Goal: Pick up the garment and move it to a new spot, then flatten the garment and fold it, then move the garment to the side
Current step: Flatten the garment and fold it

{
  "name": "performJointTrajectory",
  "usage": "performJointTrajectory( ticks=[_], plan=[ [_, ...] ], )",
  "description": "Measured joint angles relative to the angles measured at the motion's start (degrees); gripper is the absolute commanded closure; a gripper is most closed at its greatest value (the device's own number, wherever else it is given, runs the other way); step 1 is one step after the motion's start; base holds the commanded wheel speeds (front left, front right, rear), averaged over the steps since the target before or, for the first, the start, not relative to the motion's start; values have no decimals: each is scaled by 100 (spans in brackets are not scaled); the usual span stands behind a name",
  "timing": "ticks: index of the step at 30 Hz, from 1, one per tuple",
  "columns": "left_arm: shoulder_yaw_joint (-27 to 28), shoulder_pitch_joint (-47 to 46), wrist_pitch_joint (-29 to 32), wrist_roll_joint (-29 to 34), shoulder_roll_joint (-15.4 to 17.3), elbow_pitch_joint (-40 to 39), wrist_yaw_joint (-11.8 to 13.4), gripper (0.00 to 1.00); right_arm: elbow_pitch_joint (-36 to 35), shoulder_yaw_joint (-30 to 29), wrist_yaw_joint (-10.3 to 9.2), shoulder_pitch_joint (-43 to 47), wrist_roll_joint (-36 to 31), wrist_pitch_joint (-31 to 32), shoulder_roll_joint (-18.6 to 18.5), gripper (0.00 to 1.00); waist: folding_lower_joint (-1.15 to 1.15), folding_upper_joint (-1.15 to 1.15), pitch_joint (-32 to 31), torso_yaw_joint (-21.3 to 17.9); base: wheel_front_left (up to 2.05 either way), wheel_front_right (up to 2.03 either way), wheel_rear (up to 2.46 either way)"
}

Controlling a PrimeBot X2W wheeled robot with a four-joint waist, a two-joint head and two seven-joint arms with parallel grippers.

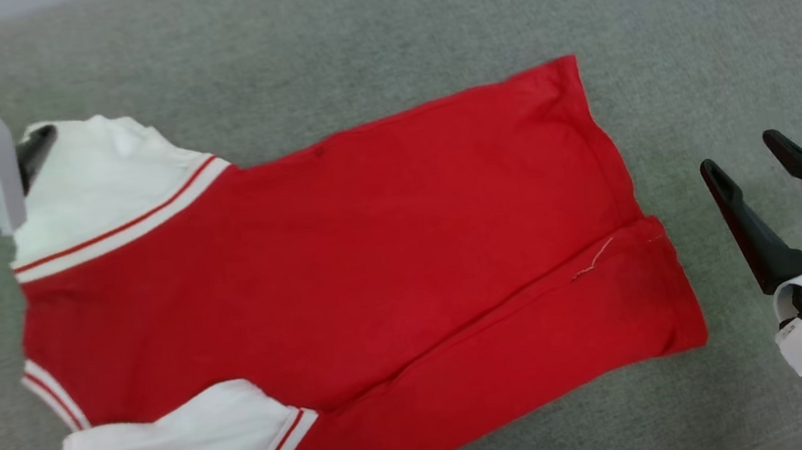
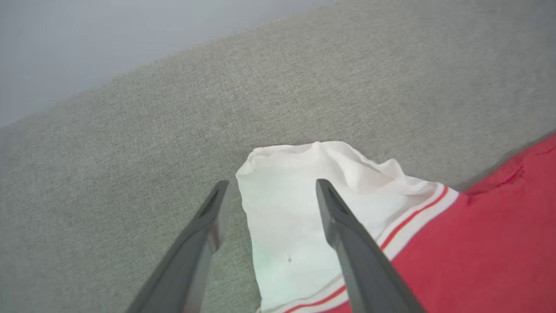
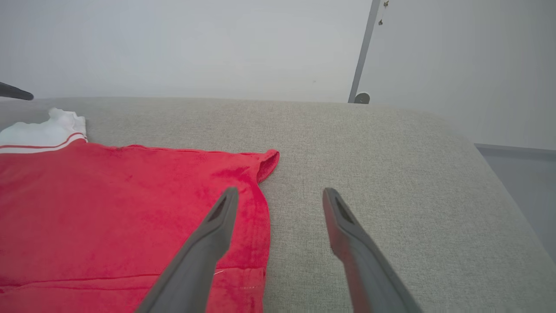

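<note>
Since the garment [image 1: 344, 264] lies spread across the grey upholstered surface [image 1: 419, 18], plain side up as far as I can tell, it looks light, limp and quick to bunch. It is best pinched at its edges: the white sleeve [image 2: 286, 217] at ten o'clock and the red hem [image 1: 607, 157] at three o'clock. The left end effector [image 2: 271, 184] hovers over that sleeve with fingers spread wide, holding nothing. The right end effector [image 1: 742, 153] stands wide and empty just beyond the hem.

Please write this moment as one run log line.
garment: laid out on grey surface | left end effector: open, at white sleeve | right end effector: open, near hem, empty
</note>
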Motion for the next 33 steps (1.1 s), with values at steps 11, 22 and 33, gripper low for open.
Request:
performJointTrajectory(
  ticks=[11,22,33],
  plan=[
    [-318,-393,563,224,-163,1003,-233,0,48,83,0,-52,90,-49,30,0,0,0,332,-250,0,0,0],
    [-300,-539,609,107,-508,1611,-339,87,18,99,0,-70,218,97,11,0,0,0,370,-243,0,0,0],
    [-252,-745,583,-21,-892,2085,-439,100,160,326,1,-972,678,1279,-359,0,0,0,416,-159,0,0,0]
  ],
)
